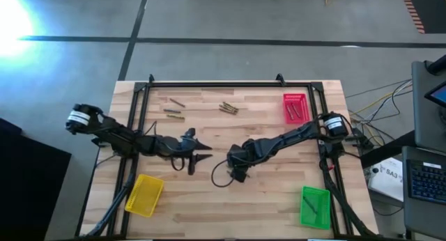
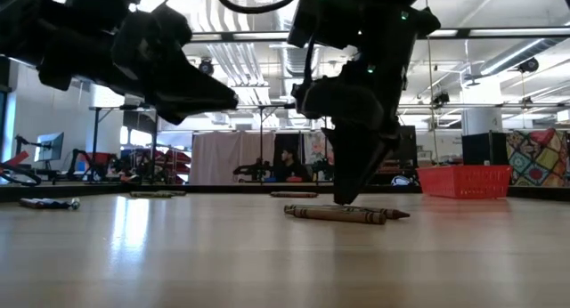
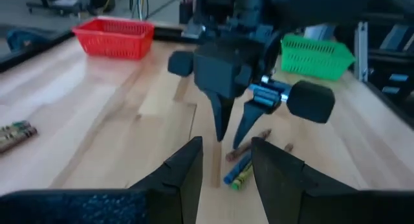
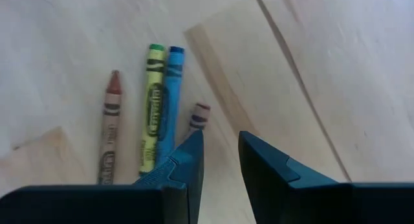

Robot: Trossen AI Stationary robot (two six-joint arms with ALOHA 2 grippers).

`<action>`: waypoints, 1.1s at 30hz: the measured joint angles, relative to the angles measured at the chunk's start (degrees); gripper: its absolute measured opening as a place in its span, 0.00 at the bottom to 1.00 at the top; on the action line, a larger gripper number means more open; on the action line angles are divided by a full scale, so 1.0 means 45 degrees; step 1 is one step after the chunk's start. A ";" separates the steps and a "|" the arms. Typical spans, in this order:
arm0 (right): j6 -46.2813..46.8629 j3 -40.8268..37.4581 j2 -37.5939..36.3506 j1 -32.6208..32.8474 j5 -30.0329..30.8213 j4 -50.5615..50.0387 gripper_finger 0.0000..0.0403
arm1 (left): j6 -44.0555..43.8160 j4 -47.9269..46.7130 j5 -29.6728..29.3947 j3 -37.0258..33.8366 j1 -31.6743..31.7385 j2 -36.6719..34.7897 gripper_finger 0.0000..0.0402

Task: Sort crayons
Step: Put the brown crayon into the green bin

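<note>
A small cluster of crayons (image 4: 155, 114) lies flat on the wooden table: a brown one, a yellow-green one, a blue one and a dark red one. My right gripper (image 4: 221, 153) points down just over them, open, with nothing between its fingers. Its tips show close above the crayons (image 2: 343, 214) in the low view. My left gripper (image 3: 226, 166) is open and empty. It points level at the right gripper (image 3: 231, 136) from the table's left side. More crayons (image 1: 228, 109) lie toward the far edge.
A red tray (image 1: 295, 107) with crayons stands at the far right. A yellow tray (image 1: 144, 194) sits at the near left and a green tray (image 1: 315, 206) at the near right. Loose crayons (image 1: 174, 115) lie at the far left. A black frame (image 1: 230, 83) borders the table.
</note>
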 joint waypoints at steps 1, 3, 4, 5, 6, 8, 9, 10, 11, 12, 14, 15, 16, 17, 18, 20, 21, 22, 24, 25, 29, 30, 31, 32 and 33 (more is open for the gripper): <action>0.0000 0.0000 -0.0014 0.0013 -0.0006 0.0063 0.22 | 0.0067 0.0502 -0.0004 -0.0137 0.0000 -0.0008 0.29; 0.0049 0.0000 -0.0022 0.0054 -0.0006 0.0045 0.22 | 0.0215 0.1455 -0.0002 -0.0575 0.0000 -0.0119 0.29; 0.0095 0.0000 -0.0027 0.0064 -0.0005 0.0072 0.22 | 0.0275 0.1952 -0.0010 -0.0788 0.0000 -0.0160 0.29; 0.0109 0.0000 -0.0030 0.0083 -0.0005 0.0083 0.22 | 0.0344 0.2523 -0.0009 -0.0987 0.0000 -0.0181 0.29; 0.0128 0.0000 -0.0024 0.0101 -0.0002 0.0092 0.22 | 0.0427 0.3112 -0.0006 -0.1279 0.0000 -0.0254 0.29; 0.0131 0.0000 -0.0001 0.0137 0.0003 0.0214 0.22 | 0.0551 0.4254 -0.0009 -0.1804 0.0000 -0.0382 0.29; 0.0131 0.0000 0.0009 0.0146 0.0002 0.0215 0.22 | 0.0634 0.4817 -0.0009 -0.2049 0.0000 -0.0424 0.29; 0.0143 -0.0005 0.0024 0.0166 0.0002 0.0239 0.22 | 0.0690 0.5319 -0.0010 -0.2367 0.0000 -0.0498 0.29; 0.0147 -0.0005 0.0066 0.0171 0.0027 0.0324 0.22 | 0.0734 0.5711 -0.0014 -0.2610 0.0000 -0.0560 0.29; 0.0151 -0.0005 0.0084 0.0171 0.0075 0.0368 0.22 | 0.0773 0.6086 -0.0012 -0.2777 0.0003 -0.0583 0.29; 0.0151 -0.0006 0.0106 0.0171 0.0090 0.0274 0.22 | 0.0862 0.6692 -0.0014 -0.3180 0.0005 -0.0665 0.29; 0.0151 -0.0010 0.0106 0.0171 0.0095 0.0300 0.22 | 0.0893 0.6894 -0.0014 -0.3294 0.0003 -0.0671 0.29; 0.0151 -0.0010 0.0106 0.0171 0.0095 0.0331 0.22 | 0.0918 0.7046 -0.0009 -0.3366 0.0005 -0.0671 0.29; 0.0186 -0.0010 0.0106 0.0171 0.0095 0.0322 0.22 | 0.0944 0.7176 -0.0010 -0.3455 0.0005 -0.0671 0.29; 0.0199 -0.0010 0.0106 0.0171 0.0095 0.0301 0.21 | 0.0953 0.7225 -0.0014 -0.3496 0.0005 -0.0671 0.29; 0.0199 -0.0132 0.0106 0.0188 0.0093 0.0275 0.20 | 0.0957 0.7234 -0.0009 -0.3496 0.0005 -0.0671 0.29; 0.0201 -0.0241 0.0106 0.0190 0.0096 0.0276 0.19 | 0.0957 0.7255 -0.0009 -0.3496 0.0005 -0.0671 0.29; 0.0248 -0.0367 0.0106 0.0193 0.0117 0.0307 0.18 | 0.0957 0.7259 -0.0009 -0.3496 0.0005 -0.0671 0.29; 0.0556 -0.0652 0.0061 0.0196 0.0144 0.0394 0.16 | 0.0957 0.7254 -0.0009 -0.3496 0.0005 -0.0671 0.29; 0.0656 -0.0751 0.0045 0.0200 0.0158 0.0453 0.15 | 0.0957 0.7260 -0.0009 -0.3496 0.0003 -0.0671 0.29; 0.0758 -0.1060 0.0024 0.0219 0.0129 0.0540 0.13 | 0.0957 0.7259 -0.0014 -0.3496 0.0004 -0.0671 0.29; 0.0720 -0.1085 0.0019 0.0219 0.0129 0.0519 0.12 | 0.0961 0.7259 -0.0019 -0.3496 0.0005 -0.0671 0.29; 0.0631 -0.1090 0.0017 0.0219 0.0127 0.0477 0.11 | 0.1010 0.7259 -0.0024 -0.3496 0.0003 -0.0671 0.29; 0.0533 -0.1095 -0.0010 0.0219 0.0112 0.0434 0.09 | 0.1062 0.7259 -0.0026 -0.3496 0.0005 -0.0671 0.29; 0.0440 -0.1113 -0.0093 0.0219 0.0094 0.0396 0.08 | 0.1110 0.7252 -0.0030 -0.3496 0.0005 -0.0671 0.29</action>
